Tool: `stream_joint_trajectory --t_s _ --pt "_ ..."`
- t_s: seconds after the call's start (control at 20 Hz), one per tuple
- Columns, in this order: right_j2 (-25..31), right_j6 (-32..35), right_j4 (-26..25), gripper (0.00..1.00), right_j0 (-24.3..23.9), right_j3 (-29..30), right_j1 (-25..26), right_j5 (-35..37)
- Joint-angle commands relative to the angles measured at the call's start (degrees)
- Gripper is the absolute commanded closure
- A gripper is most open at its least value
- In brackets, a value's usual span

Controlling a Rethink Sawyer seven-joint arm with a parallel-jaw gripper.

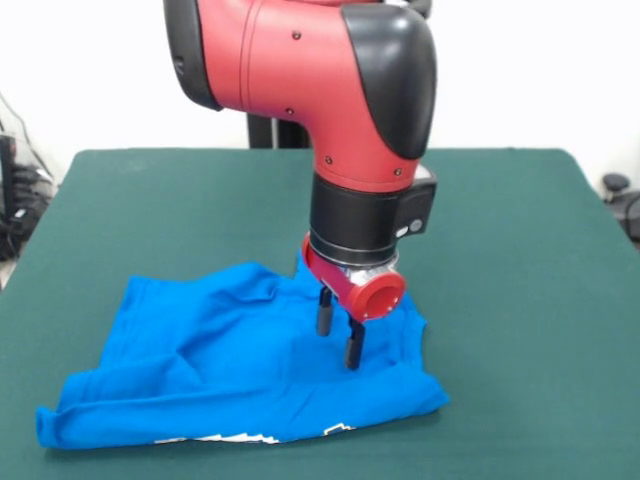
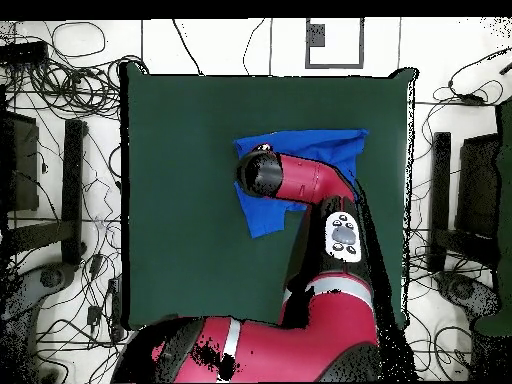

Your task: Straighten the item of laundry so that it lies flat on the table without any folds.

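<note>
The item of laundry [image 1: 200, 365], a bright blue T-shirt, lies crumpled and folded over on the green table [image 1: 520, 260], near the front edge and left of centre. A thin strip of white print peeks out along its front fold. My gripper [image 1: 338, 345] points down over the shirt's right part. It is open, with its two dark fingers [image 1: 324, 315] apart at the cloth's surface and nothing gripped between them. In the overhead view the shirt [image 2: 325, 150] shows beside the table's [image 2: 180, 200] middle, partly covered by my arm, which hides the gripper.
Wrinkles and a raised ridge run across the shirt's middle. Green table spreads wide to the right and behind the shirt. Cables [image 2: 80, 90] and dark stands [image 2: 440, 190] surround the table on the floor.
</note>
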Motion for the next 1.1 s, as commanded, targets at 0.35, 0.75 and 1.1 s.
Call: stream_joint_trajectory --t_s 0.35,0.75,1.1 --pt "7.0 -1.8 -1.8 0.00 0.7 3.6 6.5 0.6" --pt "6.4 -1.8 -1.8 0.00 1.3 4.0 5.9 1.9" --pt "6.4 -2.0 -1.9 0.00 1.2 4.6 5.6 1.9"
